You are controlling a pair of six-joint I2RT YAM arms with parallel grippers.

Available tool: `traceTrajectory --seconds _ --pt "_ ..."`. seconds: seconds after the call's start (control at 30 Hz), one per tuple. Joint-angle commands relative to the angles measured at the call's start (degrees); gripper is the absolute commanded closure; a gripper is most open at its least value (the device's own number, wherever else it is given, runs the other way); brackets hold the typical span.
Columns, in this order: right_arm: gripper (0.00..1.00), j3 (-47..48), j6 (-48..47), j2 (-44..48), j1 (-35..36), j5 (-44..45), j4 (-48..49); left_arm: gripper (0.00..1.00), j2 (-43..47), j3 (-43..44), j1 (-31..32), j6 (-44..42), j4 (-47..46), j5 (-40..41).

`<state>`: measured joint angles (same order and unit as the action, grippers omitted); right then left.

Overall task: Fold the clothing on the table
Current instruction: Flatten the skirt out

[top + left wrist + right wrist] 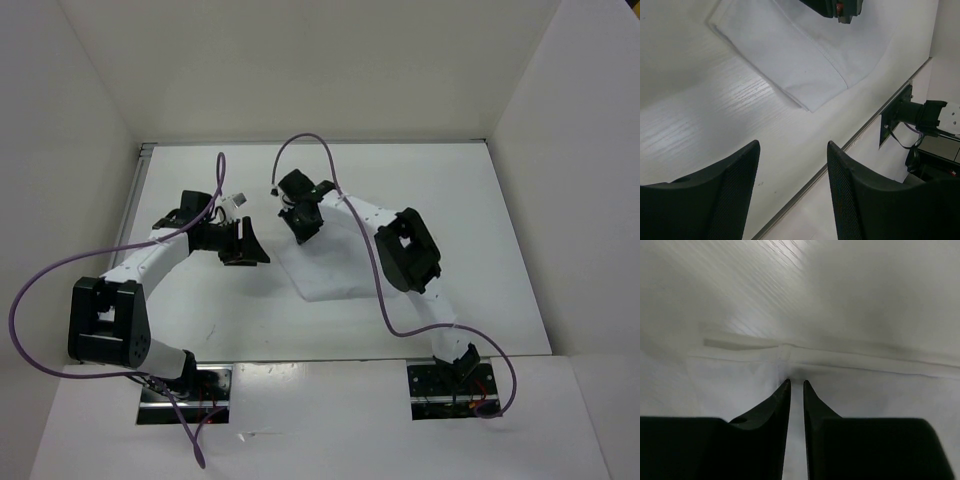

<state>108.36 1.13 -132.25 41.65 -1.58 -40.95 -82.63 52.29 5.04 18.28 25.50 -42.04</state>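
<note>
The clothing [325, 272] is a white, folded piece lying flat in the middle of the table [470, 210]. My right gripper [303, 226] is down on its far edge. In the right wrist view the jaws of this gripper [796, 383] stand almost together, pinching a ridge of the clothing [870, 390] just below its hem. My left gripper [246, 247] hovers to the left of the clothing, apart from it. Seen from the left wrist, that gripper [793, 150] is open and empty over bare table [695, 125], with the clothing [790, 55] beyond it.
White walls [90, 120] rise round the table. Purple cables [372, 262] loop over both arms. The near table edge [840, 150] and the right arm's base mount [912, 112] show in the left wrist view.
</note>
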Motion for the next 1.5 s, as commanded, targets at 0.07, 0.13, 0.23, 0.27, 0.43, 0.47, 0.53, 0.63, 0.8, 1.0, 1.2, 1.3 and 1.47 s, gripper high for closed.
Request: traceTrajectory --seconds 0.07,0.13,0.23,0.27,0.43,0.47,0.53,0.63,0.8,1.0,1.2,1.3,1.47 --pt "0.78 2.38 -2.0 -3.45 0.19 -7.29 1.84 0.36 2.03 0.35 -0.29 -0.53 0.52 -0.15" --pt "0.78 4.13 -1.13 -5.81 0.19 -6.6 1.84 0.36 2.03 0.35 -0.29 -0.53 0.52 -0.15" --pt "0.78 6.77 0.71 -8.2 -0.33 -0.98 3.41 0.36 2.03 0.35 -0.29 -0.53 1.05 -0.15" --pt "0.78 7.91 1.33 -8.9 -0.95 -2.01 3.42 0.36 2.03 0.88 -0.29 -0.53 1.57 -0.15" --pt "0.8 21.13 6.42 -14.17 -5.17 7.03 -0.93 0.36 2.03 1.5 -0.29 -0.53 2.1 -0.15" --pt "0.8 23.2 7.22 -15.05 -6.04 7.03 -2.19 0.36 2.03 1.5 -0.29 -0.53 2.1 -0.15" --pt "0.77 26.1 10.38 -15.67 -8.5 7.03 -2.91 0.36 2.74 1.5 -0.29 0.09 1.58 -0.15" --pt "0.71 27.96 14.24 -15.67 -11.4 6.33 -5.36 0.36 3.87 0.27 -0.29 0.7 1.05 0.38" --pt "0.69 29.03 25.29 -16.73 -15.71 13.69 -14.48 0.36 5.89 -0.96 -0.29 1.23 1.05 1.52" --pt "0.69 2.5 33.67 -0.58 -18.27 7.48 0.31 0.36 8.53 -2.2 -0.82 2.46 -0.27 2.05" --pt "0.5 3.17 21.41 6.47 -14.6 8.7 -2.2 0.36 9.68 -2.72 -1.96 2.99 -0.8 2.05" --pt "0.5 8.18 12.95 2.62 -11.86 13.59 -5.98 0.36 9.07 -2.72 -1.96 2.99 -0.8 2.05" --pt "0.5 11.87 6.71 -0.29 -11.33 13.72 -3.71 0.36 8.45 -2.11 -1.96 2.99 -1.33 0.83"
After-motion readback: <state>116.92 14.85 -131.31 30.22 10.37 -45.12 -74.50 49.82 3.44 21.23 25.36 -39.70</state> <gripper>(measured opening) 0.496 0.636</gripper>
